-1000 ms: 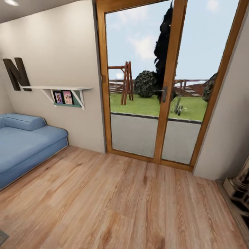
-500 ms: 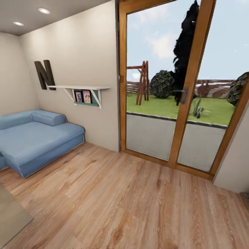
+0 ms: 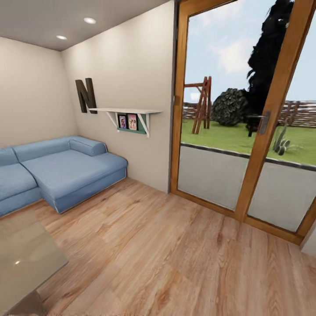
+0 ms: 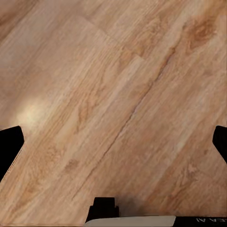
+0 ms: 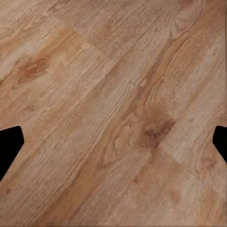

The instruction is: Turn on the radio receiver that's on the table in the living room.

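Both jaws spread above floor (image 4: 118, 94)

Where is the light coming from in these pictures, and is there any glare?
Head view: two ceiling spotlights glow, daylight fills the glass door, and the glossy table carries a small bright glint. Left wrist view: a pale glare patch on the wood floor.

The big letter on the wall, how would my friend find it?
Start at the blue sofa in the corner. On the beige wall above its far end hangs a white shelf. The letter N stands at the shelf's left end, dark brown, far bigger than the two little pictures below.
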Available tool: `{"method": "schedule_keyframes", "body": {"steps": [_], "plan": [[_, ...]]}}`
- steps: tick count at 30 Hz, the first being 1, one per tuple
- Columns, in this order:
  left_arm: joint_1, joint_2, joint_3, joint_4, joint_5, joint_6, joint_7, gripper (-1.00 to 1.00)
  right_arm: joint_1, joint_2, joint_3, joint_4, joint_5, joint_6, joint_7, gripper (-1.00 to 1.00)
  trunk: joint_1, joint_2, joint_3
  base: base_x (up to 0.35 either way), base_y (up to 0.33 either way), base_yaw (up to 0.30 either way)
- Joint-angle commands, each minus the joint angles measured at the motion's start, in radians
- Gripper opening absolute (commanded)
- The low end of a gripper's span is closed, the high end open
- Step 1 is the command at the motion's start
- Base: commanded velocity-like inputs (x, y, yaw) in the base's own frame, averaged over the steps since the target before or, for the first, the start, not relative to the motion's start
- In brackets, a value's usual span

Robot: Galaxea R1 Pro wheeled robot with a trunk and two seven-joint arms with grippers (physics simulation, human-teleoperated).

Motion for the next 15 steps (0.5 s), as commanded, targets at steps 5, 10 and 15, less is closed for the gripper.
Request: {"method": "schedule_keyframes", "body": {"steps": [5,10,15], "plan": [[0.000,-0.001,0.114,-0.007,0.003,0.010,-0.002,1.00,0.000,-0.004,0.001,-0.006,0.004,0.000,0.001,1.00,0.000,0.000,0.000,0.000,0.000,0.300],[0.000,-0.007,0.190,-0.004,0.002,0.005,-0.003,1.00,0.000,-0.006,0.001,-0.006,0.005,0.000,0.002,1.00,0.000,0.000,0.000,0.000,0.000,0.300],[0.000,-0.001,0.201,-0.002,0.002,-0.007,-0.008,1.00,0.000,-0.008,0.001,-0.005,0.004,0.001,0.002,1.00,0.000,0.000,0.000,0.000,0.000,0.300]]}}
